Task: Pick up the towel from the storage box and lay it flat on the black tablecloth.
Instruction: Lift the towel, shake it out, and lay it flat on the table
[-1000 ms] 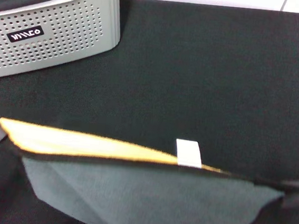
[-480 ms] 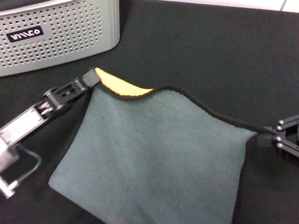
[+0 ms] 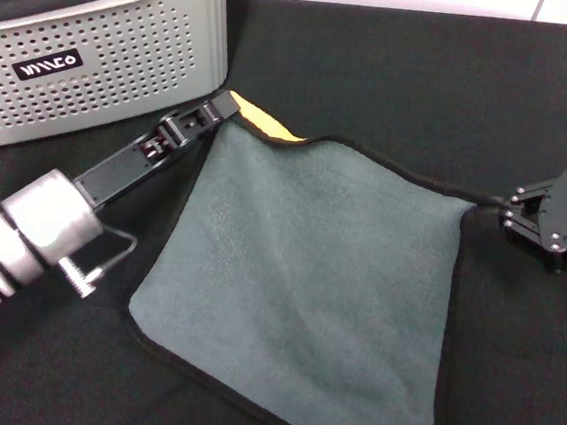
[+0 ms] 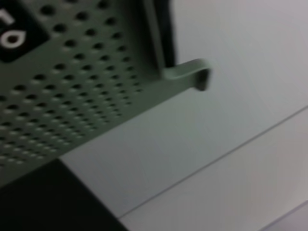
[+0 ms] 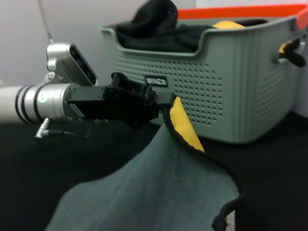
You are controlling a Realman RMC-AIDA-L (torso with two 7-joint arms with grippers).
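At the far left stands the storage box (image 3: 99, 44), with some dark cloth inside, and the towel (image 3: 318, 276) is no longer in it: it now lies on the black tablecloth (image 3: 397, 73), in the middle near part of the scene. Compared with half a second ago, both arms have moved the far edge of the towel away from the robot, so the grey-green side is more stretched and the near part rests on the black tablecloth. The left gripper (image 3: 223, 106) is closed on the far left corner, just beside the wall of the storage box, and there a small piece of the yellow-orange reverse side is turned up. The right gripper (image 3: 505, 209) pinches the far right corner, low over the black tablecloth, with the black border running into its fingers. I judge the laying almost finished: the two far corners are not yet released, and the folded left corner may stay turned over if it is dropped as it is.
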